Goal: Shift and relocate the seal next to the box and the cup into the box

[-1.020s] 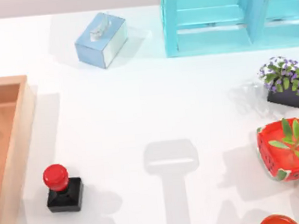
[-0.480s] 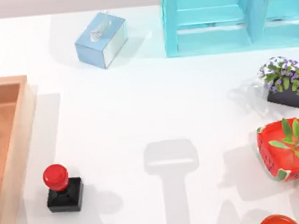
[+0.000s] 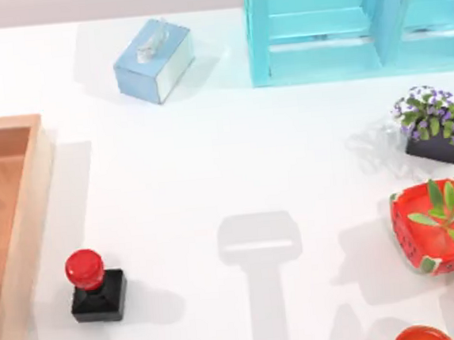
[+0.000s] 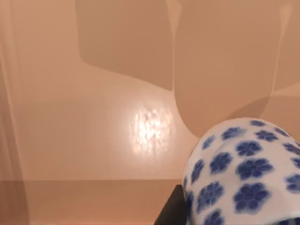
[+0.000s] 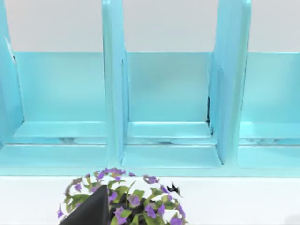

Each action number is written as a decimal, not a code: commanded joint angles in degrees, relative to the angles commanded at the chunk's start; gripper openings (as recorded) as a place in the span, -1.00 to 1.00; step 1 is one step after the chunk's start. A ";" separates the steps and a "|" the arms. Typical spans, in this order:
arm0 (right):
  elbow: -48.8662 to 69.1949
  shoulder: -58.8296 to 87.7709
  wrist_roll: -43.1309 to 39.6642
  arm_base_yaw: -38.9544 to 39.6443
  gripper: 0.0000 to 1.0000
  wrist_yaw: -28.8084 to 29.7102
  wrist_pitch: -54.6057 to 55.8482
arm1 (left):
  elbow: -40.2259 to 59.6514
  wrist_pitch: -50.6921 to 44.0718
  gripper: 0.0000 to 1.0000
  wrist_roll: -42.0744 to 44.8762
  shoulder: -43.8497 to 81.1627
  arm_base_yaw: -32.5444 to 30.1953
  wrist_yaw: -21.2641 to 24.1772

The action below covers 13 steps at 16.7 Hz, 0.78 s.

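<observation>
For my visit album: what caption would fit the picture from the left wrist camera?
The blue-flowered white cup seen close up over the reddish-brown floor of the wooden box.

white cup with blue flowers

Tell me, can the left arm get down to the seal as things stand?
Probably yes: the seal stands upright on bare table beside the box, nothing crowding it. But the left wrist view has the cup close up.

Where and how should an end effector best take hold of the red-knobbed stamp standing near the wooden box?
Probably best from straight above: close on the glossy round knob of the red-and-black seal. It stands upright on its square block base, clear of the tan wooden box's rim, so a vertical approach looks unobstructed.
</observation>
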 joint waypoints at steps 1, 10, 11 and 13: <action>0.00 0.00 0.00 0.00 1.00 0.00 0.00 | 0.00 0.00 -1.00 0.00 0.00 0.00 0.00; 0.00 0.00 0.00 0.00 1.00 0.00 0.00 | 0.00 0.00 0.06 0.00 0.00 0.00 0.00; 0.00 0.00 0.00 0.00 1.00 0.00 0.00 | 0.00 0.00 0.21 0.00 0.00 0.00 0.00; 0.00 0.00 0.00 0.00 1.00 0.00 0.00 | 0.00 0.00 0.51 0.00 0.00 0.00 0.00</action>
